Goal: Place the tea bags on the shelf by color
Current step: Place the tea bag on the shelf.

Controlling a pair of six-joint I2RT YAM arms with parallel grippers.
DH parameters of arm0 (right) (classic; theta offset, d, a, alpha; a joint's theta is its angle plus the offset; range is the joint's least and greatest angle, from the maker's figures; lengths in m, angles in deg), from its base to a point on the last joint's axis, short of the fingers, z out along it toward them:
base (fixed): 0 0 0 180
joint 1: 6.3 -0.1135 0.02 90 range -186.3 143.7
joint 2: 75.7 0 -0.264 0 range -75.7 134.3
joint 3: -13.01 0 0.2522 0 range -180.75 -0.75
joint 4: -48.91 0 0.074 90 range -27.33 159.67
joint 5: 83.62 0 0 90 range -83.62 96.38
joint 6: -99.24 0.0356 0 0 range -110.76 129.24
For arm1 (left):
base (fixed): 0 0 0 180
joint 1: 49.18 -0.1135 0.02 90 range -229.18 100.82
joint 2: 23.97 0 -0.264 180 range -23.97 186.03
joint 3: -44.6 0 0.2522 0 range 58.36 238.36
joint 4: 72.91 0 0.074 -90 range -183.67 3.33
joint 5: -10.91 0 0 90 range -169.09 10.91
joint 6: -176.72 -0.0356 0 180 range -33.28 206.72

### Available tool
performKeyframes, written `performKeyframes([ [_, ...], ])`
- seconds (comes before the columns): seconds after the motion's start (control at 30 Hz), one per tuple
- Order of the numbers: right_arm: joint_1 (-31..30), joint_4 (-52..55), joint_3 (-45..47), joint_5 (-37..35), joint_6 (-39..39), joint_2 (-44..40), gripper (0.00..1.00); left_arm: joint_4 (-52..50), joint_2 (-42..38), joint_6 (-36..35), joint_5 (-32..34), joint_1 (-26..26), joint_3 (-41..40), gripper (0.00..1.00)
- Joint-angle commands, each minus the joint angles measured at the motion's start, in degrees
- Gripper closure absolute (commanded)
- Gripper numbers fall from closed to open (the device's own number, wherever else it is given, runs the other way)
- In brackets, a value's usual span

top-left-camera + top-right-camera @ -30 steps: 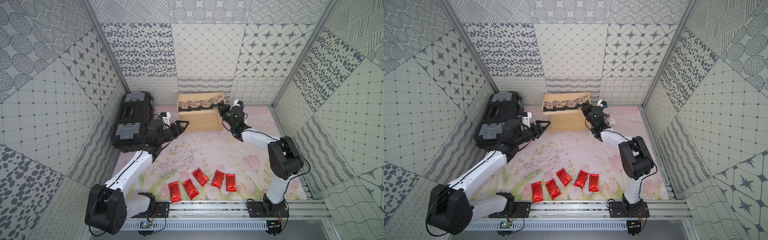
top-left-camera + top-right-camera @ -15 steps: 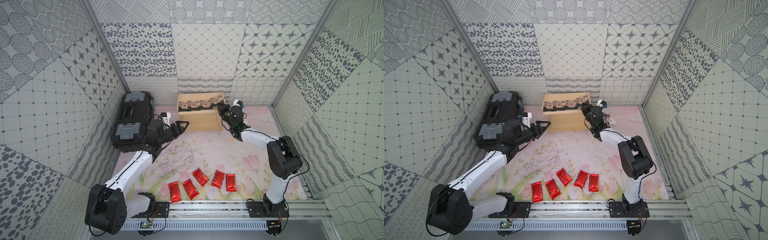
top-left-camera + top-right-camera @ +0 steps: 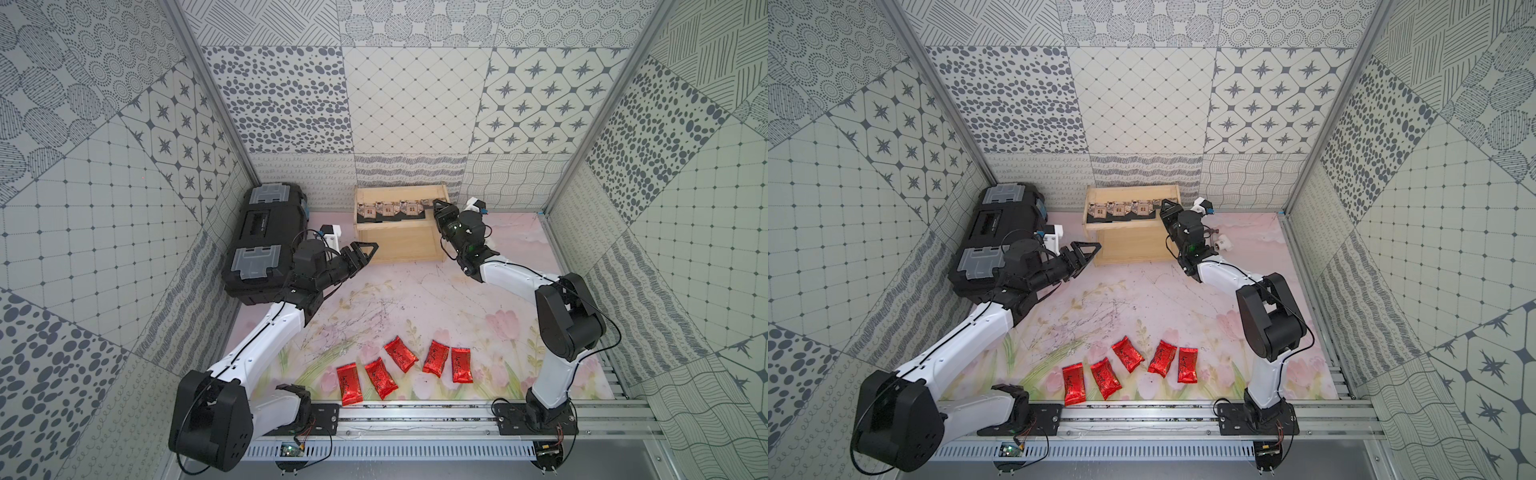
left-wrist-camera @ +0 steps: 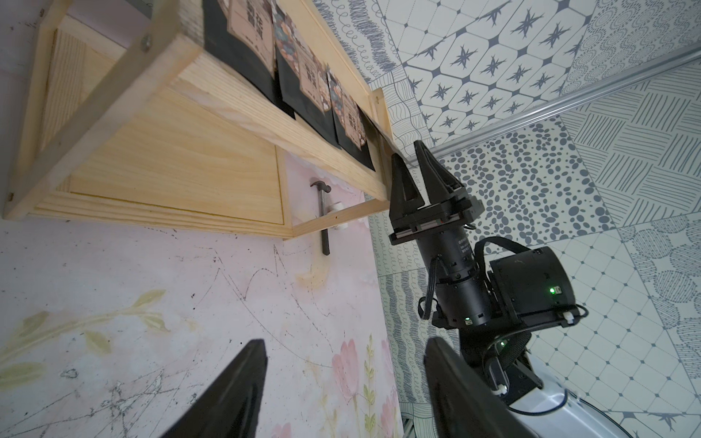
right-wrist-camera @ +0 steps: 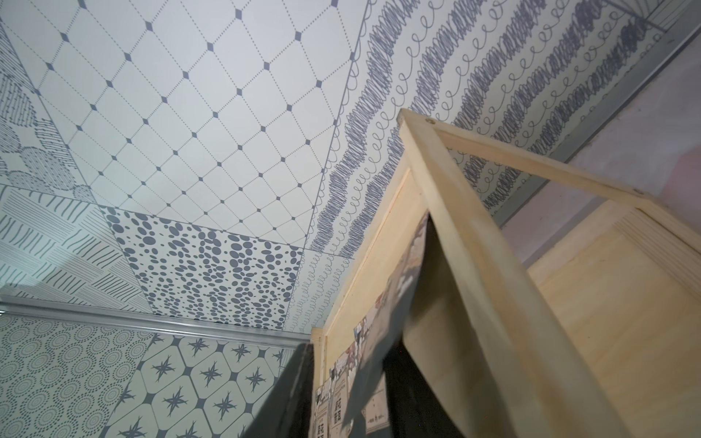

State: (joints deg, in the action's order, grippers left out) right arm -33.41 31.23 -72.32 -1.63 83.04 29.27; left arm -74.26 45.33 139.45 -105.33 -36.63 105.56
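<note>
Top view: five pouches [image 3: 400, 353], four sachets [image 3: 387, 209]

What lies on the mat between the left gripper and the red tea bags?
In both top views, only bare, scratched mat lies between the left gripper and the red tea bags.

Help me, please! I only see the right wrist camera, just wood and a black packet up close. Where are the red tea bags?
Observer: Five red tea bags lie in a row on the table, near the front rail, far from the shelf.
Operator: Is the other arm holding one?
Observer: No, the left gripper is open and empty, hovering by the shelf's front corner.
Operator: What's next to the shelf?
Observer: A black toolbox, on the left arm's side.
</note>
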Motion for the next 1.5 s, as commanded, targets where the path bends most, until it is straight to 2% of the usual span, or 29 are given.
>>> performKeyframes([
  [0.0,-0.6,8.9,0.1,0.1,2.0,-1.2,0.58,1.9,-0.7,-1.3,-1.3,-0.3,-0.3,0.29],
  [0.37,-0.3,17.8,-0.3,2.5,5.1,-3.5,0.47,2.9,-1.4,-0.8,-1.1,-0.3,-0.9,0.29],
  [0.83,0.0,23.3,0.7,3.2,6.1,-8.4,0.35,3.2,-1.8,-0.2,-0.6,-0.2,-1.5,0.29],
  [1.07,0.3,23.9,0.0,4.8,6.6,-7.5,0.3,3.3,-1.5,0.4,-0.5,-0.3,-1.7,0.29],
  [1.47,2.8,37.8,-10.3,11.5,9.8,-2.9,0.28,3.8,-1.3,0.9,-0.8,-1.0,-1.7,0.29],
])
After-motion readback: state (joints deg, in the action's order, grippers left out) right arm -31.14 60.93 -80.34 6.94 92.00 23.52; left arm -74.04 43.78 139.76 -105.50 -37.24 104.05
